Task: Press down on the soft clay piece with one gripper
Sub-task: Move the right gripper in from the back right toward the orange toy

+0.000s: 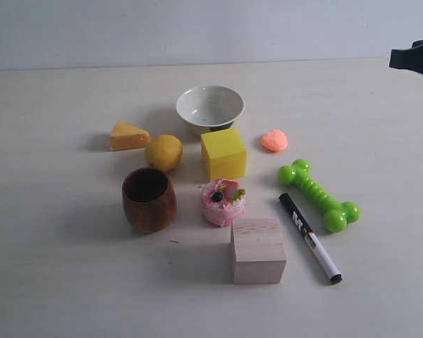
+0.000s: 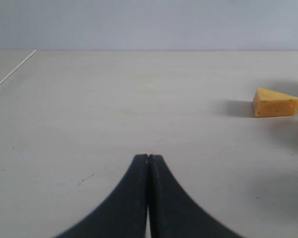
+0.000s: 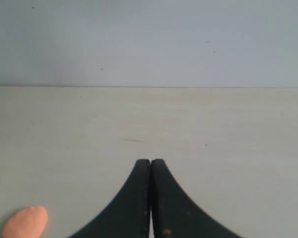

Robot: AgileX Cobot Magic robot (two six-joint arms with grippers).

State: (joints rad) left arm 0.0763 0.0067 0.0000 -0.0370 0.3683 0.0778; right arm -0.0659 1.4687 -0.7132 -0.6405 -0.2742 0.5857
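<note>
The soft clay piece (image 1: 274,141) is a small salmon-orange lump lying on the table to the right of the yellow cube (image 1: 223,153). It also shows low in the right wrist view as the clay piece (image 3: 26,222), off to one side of my right gripper (image 3: 150,161), which is shut with nothing between its dark fingers. In the exterior view only a black part of the right arm (image 1: 416,56) shows at the upper right edge, well away from the clay. My left gripper (image 2: 148,156) is shut and empty over bare table.
A white bowl (image 1: 210,108), orange cheese wedge (image 1: 127,135), lemon (image 1: 163,152), wooden cup (image 1: 149,199), pink toy cake (image 1: 223,202), wooden block (image 1: 257,250), black marker (image 1: 309,236) and green bone toy (image 1: 319,193) crowd the table's middle. The cheese wedge (image 2: 275,102) also appears in the left wrist view.
</note>
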